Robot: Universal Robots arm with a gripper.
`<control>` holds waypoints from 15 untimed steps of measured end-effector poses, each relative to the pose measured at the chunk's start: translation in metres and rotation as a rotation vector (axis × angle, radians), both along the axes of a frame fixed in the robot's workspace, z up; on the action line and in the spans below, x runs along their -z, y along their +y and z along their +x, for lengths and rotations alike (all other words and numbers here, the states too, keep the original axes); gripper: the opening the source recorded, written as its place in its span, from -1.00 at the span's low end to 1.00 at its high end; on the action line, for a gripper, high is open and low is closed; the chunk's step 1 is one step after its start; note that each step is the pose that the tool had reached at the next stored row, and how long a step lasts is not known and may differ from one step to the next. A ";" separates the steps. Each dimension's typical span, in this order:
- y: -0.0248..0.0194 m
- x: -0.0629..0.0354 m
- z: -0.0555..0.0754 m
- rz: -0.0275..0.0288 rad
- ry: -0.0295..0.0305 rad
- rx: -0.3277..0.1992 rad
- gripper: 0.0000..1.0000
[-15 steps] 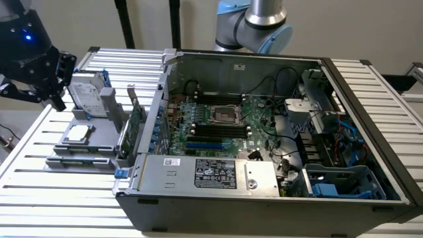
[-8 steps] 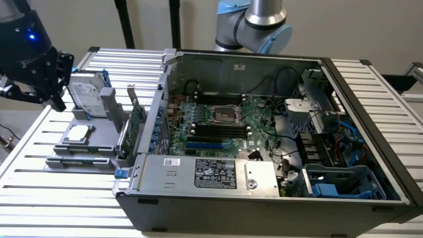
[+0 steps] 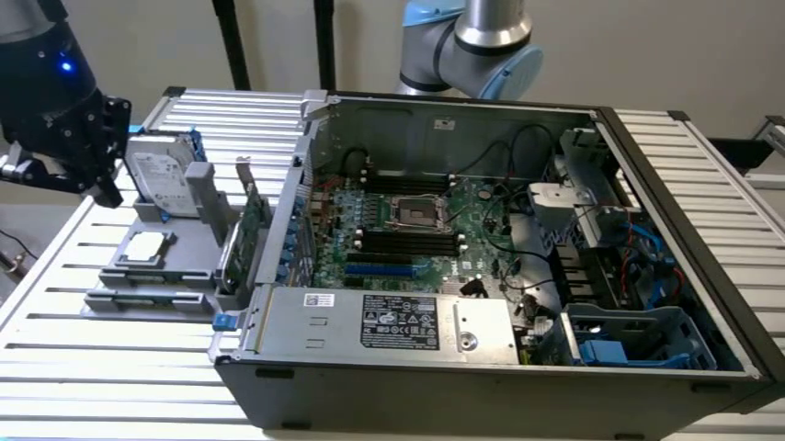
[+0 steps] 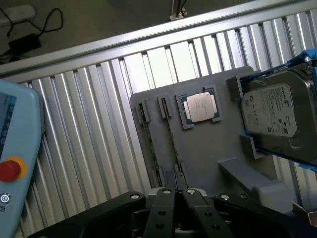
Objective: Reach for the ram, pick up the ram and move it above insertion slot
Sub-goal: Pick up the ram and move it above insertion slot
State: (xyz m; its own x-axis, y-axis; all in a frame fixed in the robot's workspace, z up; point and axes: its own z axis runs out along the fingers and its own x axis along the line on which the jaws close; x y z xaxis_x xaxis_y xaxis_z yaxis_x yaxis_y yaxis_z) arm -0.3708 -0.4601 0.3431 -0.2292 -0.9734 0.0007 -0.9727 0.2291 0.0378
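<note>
We judge the main risk to be coming down on the ram (image 4: pixel 151 146) with the hand (image 4: pixel 178 192) closed. Its fingers are pressed together and empty, so they would strike the thin board's edge instead of straddling it. The ram stands on edge in the grey holder (image 4: pixel 213 148) on the tabletop (image 4: pixel 84 129), near the hand and well apart from the insertion slot (image 3: pixel 405 241) inside the open computer case (image 3: pixel 405 395).
</note>
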 end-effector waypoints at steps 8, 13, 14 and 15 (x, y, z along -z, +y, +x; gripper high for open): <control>0.0001 0.0011 0.000 0.0001 -0.0001 -0.133 -0.79; 0.0001 0.0011 -0.001 0.0002 -0.0002 -0.145 -0.79; 0.0001 0.0011 -0.001 0.0001 -0.0002 -0.145 -0.79; 0.0001 0.0011 -0.001 0.0001 -0.0002 -0.145 -0.76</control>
State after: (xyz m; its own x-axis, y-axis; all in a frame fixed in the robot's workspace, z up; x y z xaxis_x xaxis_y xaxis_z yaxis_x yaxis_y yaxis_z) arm -0.3715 -0.4600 0.3420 -0.0863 -0.9963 0.0005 -0.9956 0.0862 0.0376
